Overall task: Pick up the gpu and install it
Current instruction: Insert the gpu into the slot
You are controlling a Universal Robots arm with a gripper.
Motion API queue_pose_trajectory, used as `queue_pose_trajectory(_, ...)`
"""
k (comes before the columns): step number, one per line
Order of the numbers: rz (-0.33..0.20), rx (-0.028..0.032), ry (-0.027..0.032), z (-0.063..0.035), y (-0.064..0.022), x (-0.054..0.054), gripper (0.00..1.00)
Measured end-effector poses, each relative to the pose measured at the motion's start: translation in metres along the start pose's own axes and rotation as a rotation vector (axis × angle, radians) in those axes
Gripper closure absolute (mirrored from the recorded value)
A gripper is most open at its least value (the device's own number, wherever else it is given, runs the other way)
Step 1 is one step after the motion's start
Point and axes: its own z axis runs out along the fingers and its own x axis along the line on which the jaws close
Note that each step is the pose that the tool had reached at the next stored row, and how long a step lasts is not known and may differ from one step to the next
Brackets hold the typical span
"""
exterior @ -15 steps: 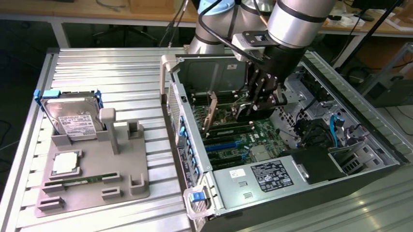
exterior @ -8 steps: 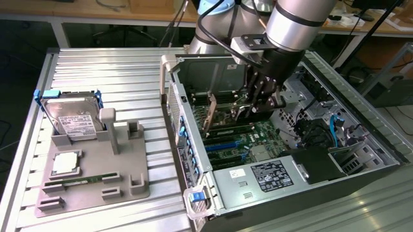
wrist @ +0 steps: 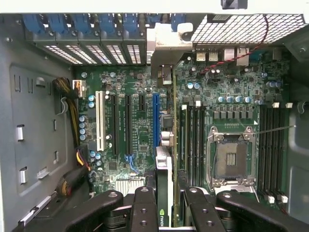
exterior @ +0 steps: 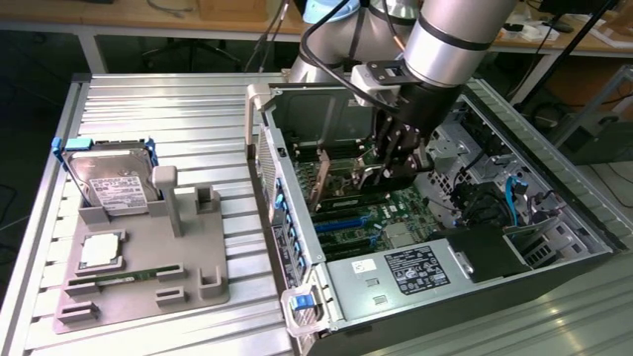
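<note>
Gripper (wrist: pixel 166 205) pinching gpu (wrist: pixel 164 188) edge-on, low inside open computer case (exterior: pixel 583 245), apparently over the motherboard's (wrist: pixel 140 121) slots.

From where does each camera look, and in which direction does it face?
Exterior view: off the arm, above, looking down at the open computer case, the gray holder and the arm with its gripper.
Wrist view: on the wrist, looking down between the fingers at the motherboard and the gpu held edge-on.
Both views share the case interior, motherboard and gpu.
</note>
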Motion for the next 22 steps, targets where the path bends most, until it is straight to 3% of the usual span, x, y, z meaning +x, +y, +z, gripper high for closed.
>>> queue_pose_trajectory(9,0.0,-0.0071,0.0025,0.0122,0.0023,0.005,0.73)
queue_pose_trajectory(22,0.0,-0.0075,0.0113,0.0319,0.0078,0.006,0.73)
